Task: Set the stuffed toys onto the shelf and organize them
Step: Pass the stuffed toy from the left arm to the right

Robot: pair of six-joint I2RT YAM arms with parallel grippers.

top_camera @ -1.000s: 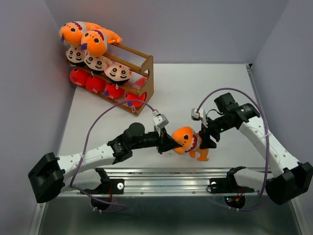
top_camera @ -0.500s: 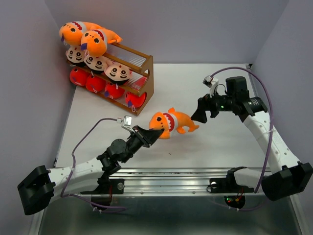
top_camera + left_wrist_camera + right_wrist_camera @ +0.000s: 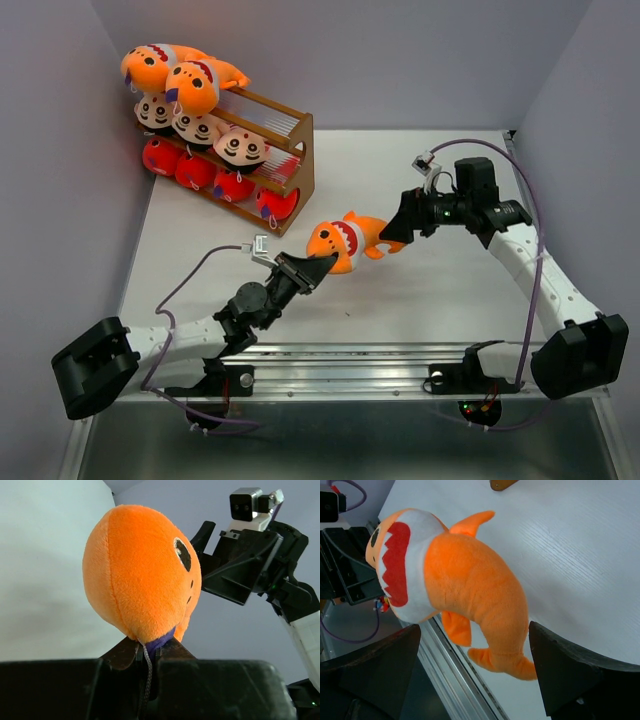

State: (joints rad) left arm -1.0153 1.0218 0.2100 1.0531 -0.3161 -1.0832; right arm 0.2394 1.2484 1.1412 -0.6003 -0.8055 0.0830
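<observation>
From above, my left pincer (image 3: 318, 265) is pressed together on the head end of an orange shark (image 3: 345, 240), which lies between my two arms over the white table (image 3: 420, 300), just off the near corner of the shelf (image 3: 305, 165). My right pincer (image 3: 395, 228) sits at the shark's tail end, spread wide. The rack is already well filled: two orange sharks (image 3: 175, 75) on top, black-haired boys (image 3: 200, 128) on the middle tier, red sharks (image 3: 200, 172) on the lowest.

From my left wrist the shark's round orange head (image 3: 140, 575) fills the view, one black eye turned to the right. My fingers pinch it at the bottom, where a bit of purple cloth and a thin grey cord run down between them. That small fold is all I hold. Behind the toy stands my other arm's black pincer, with its small camera on top.

From my right wrist I see the shark's whole side: a white band, a red toothy mouth (facing left, toward my other arm), fins and tail. My two dark fingers (image 3: 570, 675) stand one on each side of it, apart from the plush, with the tail between them. The toy does not touch the tabletop.
</observation>
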